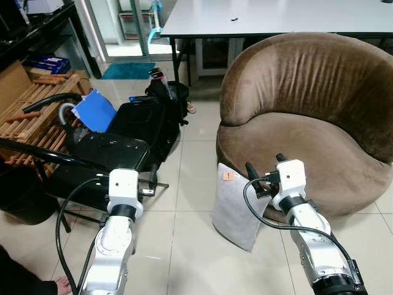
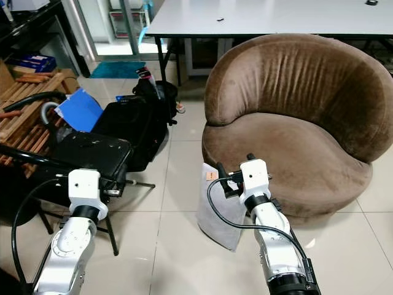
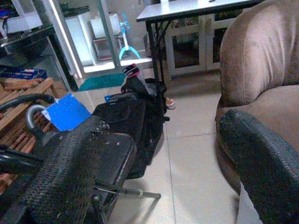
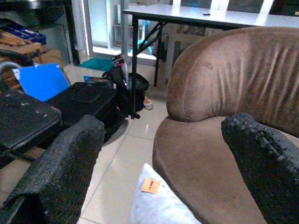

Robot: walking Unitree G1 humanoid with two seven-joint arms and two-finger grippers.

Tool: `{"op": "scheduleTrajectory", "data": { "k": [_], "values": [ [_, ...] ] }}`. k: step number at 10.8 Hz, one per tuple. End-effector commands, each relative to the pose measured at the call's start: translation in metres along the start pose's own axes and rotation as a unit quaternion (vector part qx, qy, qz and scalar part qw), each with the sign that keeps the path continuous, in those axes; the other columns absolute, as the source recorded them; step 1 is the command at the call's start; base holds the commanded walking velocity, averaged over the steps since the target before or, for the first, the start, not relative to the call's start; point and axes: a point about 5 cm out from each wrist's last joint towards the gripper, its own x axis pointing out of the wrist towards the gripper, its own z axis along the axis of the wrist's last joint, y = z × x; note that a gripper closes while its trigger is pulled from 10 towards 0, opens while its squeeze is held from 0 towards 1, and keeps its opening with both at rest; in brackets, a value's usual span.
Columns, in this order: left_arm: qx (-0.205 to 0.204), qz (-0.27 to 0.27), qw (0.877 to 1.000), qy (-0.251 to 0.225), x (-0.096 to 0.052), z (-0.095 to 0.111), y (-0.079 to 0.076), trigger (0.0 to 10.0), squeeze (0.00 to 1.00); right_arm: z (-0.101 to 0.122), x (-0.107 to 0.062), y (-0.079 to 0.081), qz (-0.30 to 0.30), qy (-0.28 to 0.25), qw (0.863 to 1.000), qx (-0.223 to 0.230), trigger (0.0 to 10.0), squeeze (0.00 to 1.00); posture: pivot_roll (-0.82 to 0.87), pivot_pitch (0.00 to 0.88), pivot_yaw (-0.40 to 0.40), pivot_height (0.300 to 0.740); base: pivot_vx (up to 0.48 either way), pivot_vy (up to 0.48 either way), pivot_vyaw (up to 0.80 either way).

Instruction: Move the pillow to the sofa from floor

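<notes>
Right wrist view: right gripper [image 4: 163,158] spread wide, holding nothing, one black finger [image 4: 60,163] at lower left of frame, the other at right edge. Between them, bottom centre, the top corner of the grey pillow [image 4: 156,205] with an orange tag [image 4: 150,185] — gripper sits just above it, contact not clear. Behind the pillow, the brown sofa [image 4: 233,93] takes up the right half of frame.

Left eye view: right gripper centre-right, over the pillow's [image 1: 236,206] upper edge; the pillow stands on the tiled floor [image 1: 184,246], leaning against the front of the round sofa [image 1: 307,117]. Left gripper [image 3: 159,168] at lower left of frame, raised, also wide open and empty — well apart from the pillow, near a black case [image 1: 113,150]. Further left: black bag [image 1: 147,120], blue folder [image 1: 94,110], wooden slats [image 1: 34,107]. White table [image 1: 276,15] along the top of frame, behind the sofa.
</notes>
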Motion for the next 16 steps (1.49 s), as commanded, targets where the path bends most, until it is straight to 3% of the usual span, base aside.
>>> {"op": "scheduleTrajectory", "data": {
  "k": [1, 3, 7, 16],
  "values": [
    [-0.003, 0.006, 1.000, 0.016, 0.001, -0.006, 0.001, 10.0, 0.00, 0.003, 0.004, -0.003, -0.008, -0.008, 1.000, -0.001, 10.0, 0.00, -0.14, 0.000, 0.088, 0.740, 0.000, 0.000, 0.00],
    [-0.015, 0.001, 1.000, 0.013, 0.004, -0.004, -0.002, 10.0, 0.00, 0.007, 0.006, 0.005, 0.003, -0.017, 1.000, 0.001, 10.0, 0.00, -0.13, 0.000, 0.087, 0.740, 0.000, 0.000, 0.00],
    [-0.003, 0.005, 1.000, 0.008, 0.003, -0.002, 0.007, 10.0, 0.00, 0.000, 0.007, 0.014, 0.010, -0.007, 1.000, 0.008, 10.0, 0.00, -0.12, 0.000, 0.097, 0.740, 0.000, 0.000, 0.00],
    [-0.006, -0.011, 1.000, 0.018, 0.006, -0.005, -0.001, 10.0, 0.00, -0.005, 0.006, 0.010, 0.009, 0.003, 1.000, 0.006, 10.0, 0.00, -0.16, 0.000, 0.100, 0.740, 0.000, 0.000, 0.00]
  ]
}}
